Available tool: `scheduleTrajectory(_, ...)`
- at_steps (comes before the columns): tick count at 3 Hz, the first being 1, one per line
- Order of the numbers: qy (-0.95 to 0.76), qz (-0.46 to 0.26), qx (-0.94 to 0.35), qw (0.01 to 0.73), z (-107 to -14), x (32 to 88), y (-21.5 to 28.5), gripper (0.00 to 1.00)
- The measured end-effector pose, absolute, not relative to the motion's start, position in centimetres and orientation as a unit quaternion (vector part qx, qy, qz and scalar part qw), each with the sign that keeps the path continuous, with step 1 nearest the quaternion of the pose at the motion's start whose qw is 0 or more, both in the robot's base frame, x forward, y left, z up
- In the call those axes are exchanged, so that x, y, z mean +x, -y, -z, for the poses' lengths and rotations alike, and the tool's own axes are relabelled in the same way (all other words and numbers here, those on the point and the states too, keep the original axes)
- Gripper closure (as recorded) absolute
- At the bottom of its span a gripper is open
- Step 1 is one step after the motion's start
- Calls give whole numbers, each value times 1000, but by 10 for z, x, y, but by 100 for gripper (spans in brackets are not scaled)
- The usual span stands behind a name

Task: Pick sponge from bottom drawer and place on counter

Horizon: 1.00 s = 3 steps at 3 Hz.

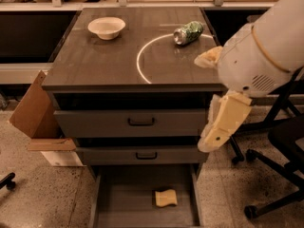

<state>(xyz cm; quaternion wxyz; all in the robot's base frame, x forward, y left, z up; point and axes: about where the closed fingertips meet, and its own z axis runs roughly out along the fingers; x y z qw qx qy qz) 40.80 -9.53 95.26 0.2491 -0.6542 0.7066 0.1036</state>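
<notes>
The yellow sponge (165, 198) lies flat on the grey floor of the bottom drawer (123, 201), right of its middle. That drawer is pulled out at the foot of the cabinet, and the two drawers above it are closed. My pale yellow padded gripper (216, 136) hangs at the cabinet's right front corner, level with the two upper drawers. It is well above the sponge and to its right, and holds nothing that I can see. The white arm body (259, 56) fills the upper right. The counter (95, 61) carries a thin white arc.
A white bowl (106, 27) sits at the back left of the counter. A green can (188, 32) lies on its side at the back right. A cardboard box (33, 110) leans against the cabinet's left side. Black office chair legs (280, 184) stand on the right.
</notes>
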Motion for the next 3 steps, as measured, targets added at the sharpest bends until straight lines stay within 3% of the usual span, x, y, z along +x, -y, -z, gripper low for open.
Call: scheduleTrajectory(3, -685, -102, -693, 200, -751, 421, 85, 0)
